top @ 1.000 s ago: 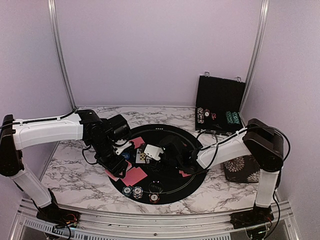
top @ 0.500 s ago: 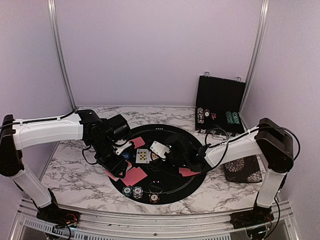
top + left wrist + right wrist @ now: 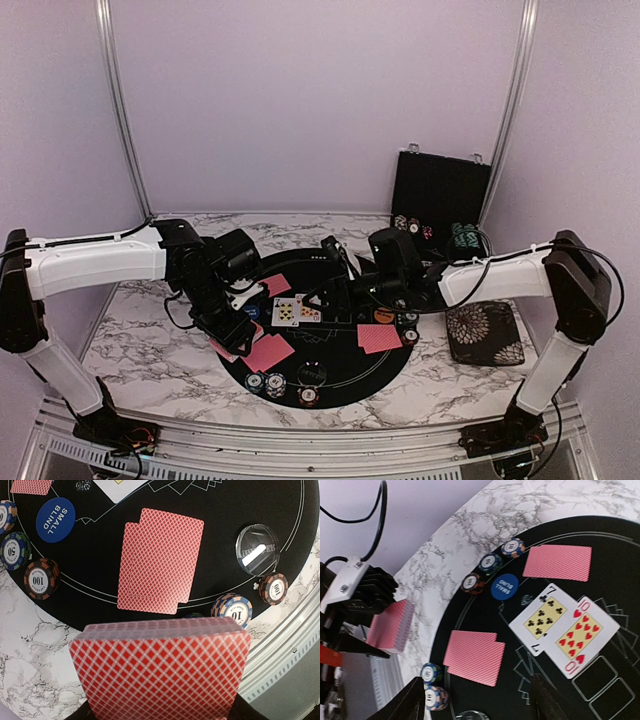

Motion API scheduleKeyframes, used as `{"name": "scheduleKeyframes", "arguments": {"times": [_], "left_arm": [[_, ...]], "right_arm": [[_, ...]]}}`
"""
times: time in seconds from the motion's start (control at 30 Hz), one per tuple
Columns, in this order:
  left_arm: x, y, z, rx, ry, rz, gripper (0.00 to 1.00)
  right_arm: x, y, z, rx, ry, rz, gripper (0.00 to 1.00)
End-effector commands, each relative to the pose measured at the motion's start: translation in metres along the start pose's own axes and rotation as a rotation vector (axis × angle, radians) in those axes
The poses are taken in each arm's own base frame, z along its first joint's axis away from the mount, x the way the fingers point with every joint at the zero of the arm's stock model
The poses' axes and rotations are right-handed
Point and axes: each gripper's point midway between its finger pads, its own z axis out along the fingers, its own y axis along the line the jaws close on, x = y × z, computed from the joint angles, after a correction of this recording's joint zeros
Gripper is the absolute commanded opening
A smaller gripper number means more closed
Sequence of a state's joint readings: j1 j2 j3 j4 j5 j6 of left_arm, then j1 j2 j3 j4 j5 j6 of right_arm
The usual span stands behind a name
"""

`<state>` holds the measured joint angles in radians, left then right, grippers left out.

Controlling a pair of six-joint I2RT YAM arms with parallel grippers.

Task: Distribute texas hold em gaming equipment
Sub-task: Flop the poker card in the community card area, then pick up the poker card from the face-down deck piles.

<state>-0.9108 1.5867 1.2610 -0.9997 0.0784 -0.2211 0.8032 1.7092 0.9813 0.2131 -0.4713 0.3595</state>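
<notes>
Deck (image 3: pixel 160 675) close at left wrist, seven of clubs (image 3: pixel 545 620) legible at right

Pale lilac walls (image 3: pixel 320 100) with silver corner posts (image 3: pixel 121 110) enclose an evenly lit, white marble-veined tabletop (image 3: pixel 140 350).

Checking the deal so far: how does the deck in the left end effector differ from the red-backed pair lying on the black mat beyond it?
The deck is a thick, squared stack; the pair is just two cards, staggered. The deck is gripped in the left end effector, raised off the surface; the pair lies flat on the mat, untouched. Both show the same red lattice backs.
</notes>
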Motion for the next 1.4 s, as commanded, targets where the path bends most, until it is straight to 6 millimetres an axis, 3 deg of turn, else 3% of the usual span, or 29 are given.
{"name": "scheduleKeyframes", "arguments": {"times": [0.0,0.2,0.6,0.93,1.37], "left_arm": [[-0.004,-0.005,-0.009,0.016,-0.017,0.009,0.51],[-0.007,-0.009,-0.01,0.021,-0.022,0.021,0.51],[-0.009,-0.015,-0.011,0.029,-0.021,0.038,0.51],[-0.009,-0.017,-0.011,0.033,-0.021,0.048,0.51],[-0.011,-0.019,-0.011,0.037,-0.023,0.06,0.51]], "right_arm": [[0.002,0.044,-0.002,-0.268,0.067,0.237,0.71],[0.011,0.052,0.01,-0.397,0.12,0.412,0.75],[0.021,0.078,0.04,-0.556,0.185,0.541,0.73],[0.017,0.096,0.055,-0.631,0.195,0.59,0.72],[0.018,0.104,0.074,-0.648,0.218,0.616,0.67]]}}
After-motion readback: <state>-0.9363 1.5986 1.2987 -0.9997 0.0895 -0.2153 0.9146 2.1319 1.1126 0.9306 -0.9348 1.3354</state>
